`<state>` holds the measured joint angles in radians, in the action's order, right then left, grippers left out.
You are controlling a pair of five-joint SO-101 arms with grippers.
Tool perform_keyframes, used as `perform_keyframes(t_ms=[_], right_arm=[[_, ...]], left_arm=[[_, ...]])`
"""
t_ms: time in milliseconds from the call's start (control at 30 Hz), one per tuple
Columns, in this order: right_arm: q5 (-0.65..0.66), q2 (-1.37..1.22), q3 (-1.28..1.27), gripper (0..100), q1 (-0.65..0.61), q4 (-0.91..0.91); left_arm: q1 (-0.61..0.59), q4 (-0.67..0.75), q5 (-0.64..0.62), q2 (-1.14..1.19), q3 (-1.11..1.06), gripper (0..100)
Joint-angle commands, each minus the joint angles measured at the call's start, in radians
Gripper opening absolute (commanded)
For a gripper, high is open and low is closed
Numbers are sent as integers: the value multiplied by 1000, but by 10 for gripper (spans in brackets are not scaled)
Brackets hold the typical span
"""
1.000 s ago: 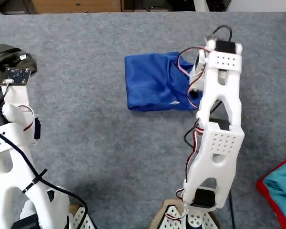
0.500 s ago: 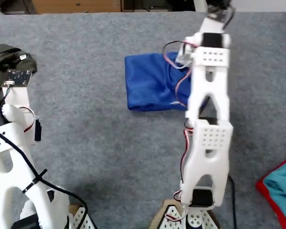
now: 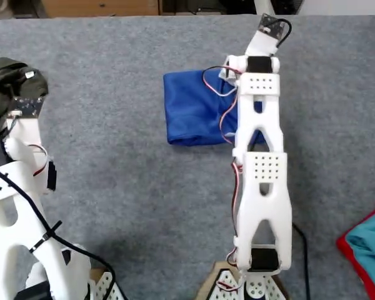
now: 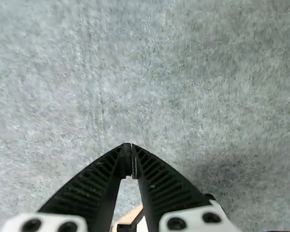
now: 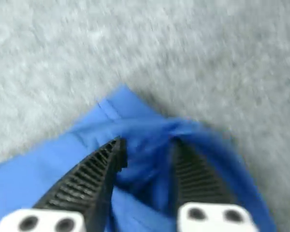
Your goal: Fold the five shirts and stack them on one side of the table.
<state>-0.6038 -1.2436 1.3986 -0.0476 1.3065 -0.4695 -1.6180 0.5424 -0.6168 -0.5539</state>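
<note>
Folded blue cloth shirt (image 3: 197, 115) mid-way across the grey felt table (image 3: 112, 187), right pincer (image 5: 147, 150) over it, dark olive garment (image 3: 6, 78) far left.

No readable text, labels or numbers anywhere.

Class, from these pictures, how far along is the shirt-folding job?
Done: the blue shirt lies folded on the table. In hand: the right pincer is open over its corner. Remaining: a teal garment and a dark olive garment sit at opposite edges, unstacked.
</note>
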Motion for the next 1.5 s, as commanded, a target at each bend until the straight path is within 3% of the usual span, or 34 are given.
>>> perform_keyframes(t_ms=[0, 167, 500, 567, 733, 833, 933, 1100, 1200, 1300, 1467], right_arm=[[-8, -48, 122, 18, 12, -103], [-9, -93, 266, 32, 36, -124], [5, -22, 265, 43, 136, -127], [35, -7, 266, 114, 142, -87], [40, 42, 266, 401, 140, 35], [35, 77, 266, 480, 137, 89], [-29, 133, 265, 482, 137, 163], [-160, 259, 260, 483, 87, 470], [-267, 302, 243, 482, 67, 480], [-288, 332, 202, 482, 47, 482], [-414, 438, -7, 482, 45, 482]], left_arm=[[-6, -6, -2, -18, -8, 19], [-5, -6, -2, -18, -6, 19], [-5, -6, -2, -18, -6, 19], [-5, -6, -2, -18, -6, 19], [-3, -26, -2, -18, 0, 19], [18, -40, -2, -18, -5, 19], [25, -41, -2, -19, -5, 19], [25, -41, -2, -19, -6, 19], [20, -41, -2, -19, -8, 19], [18, -41, -2, -25, -8, 19], [14, -71, 0, -27, -3, 19]])
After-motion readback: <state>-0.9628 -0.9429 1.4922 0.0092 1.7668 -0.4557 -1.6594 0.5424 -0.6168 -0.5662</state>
